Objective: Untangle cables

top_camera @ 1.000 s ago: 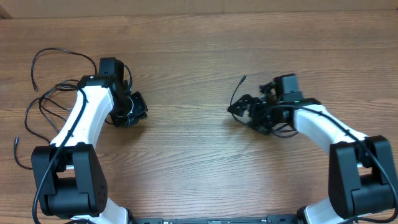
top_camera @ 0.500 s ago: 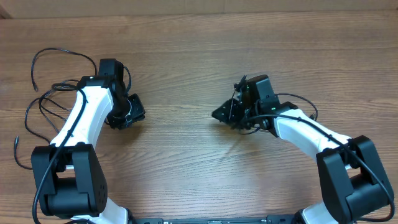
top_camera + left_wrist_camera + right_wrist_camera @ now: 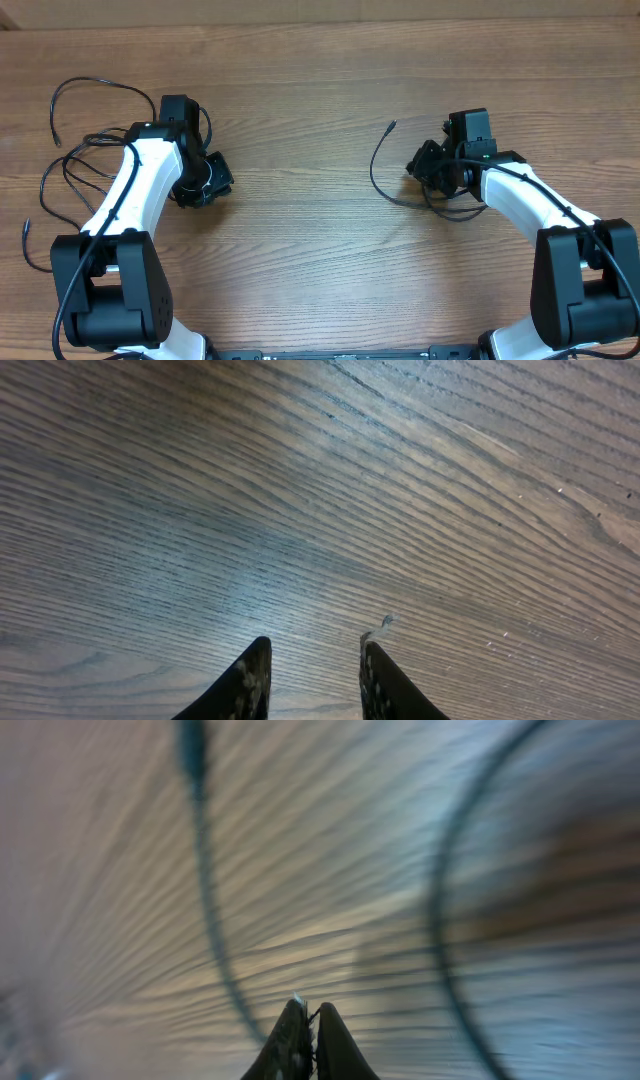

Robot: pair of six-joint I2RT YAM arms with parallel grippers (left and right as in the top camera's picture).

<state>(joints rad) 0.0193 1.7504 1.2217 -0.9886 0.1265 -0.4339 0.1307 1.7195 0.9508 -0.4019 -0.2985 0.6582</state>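
Note:
Several thin black cables (image 3: 100, 83) lie as loose strands on the wood at the far left, behind my left arm. My left gripper (image 3: 208, 182) (image 3: 314, 650) hovers over bare wood, open, with nothing between its fingers. Another cable (image 3: 372, 172) curves from its small plug end (image 3: 392, 126) down and right to my right gripper (image 3: 425, 162). In the blurred right wrist view that gripper (image 3: 310, 1012) is shut, with nothing pinched at its tips. Two blurred cable (image 3: 205, 880) runs cross the wood ahead of it.
The wooden table (image 3: 300, 90) fills the view, with its far edge along the top. Thicker black wires (image 3: 470, 205) loop beside my right arm. Both arm bases stand at the near edge.
My right gripper swung left over the bunched cable, shut, then drew back to the right. The cable now trails out in an open curve. The left arm has barely moved.

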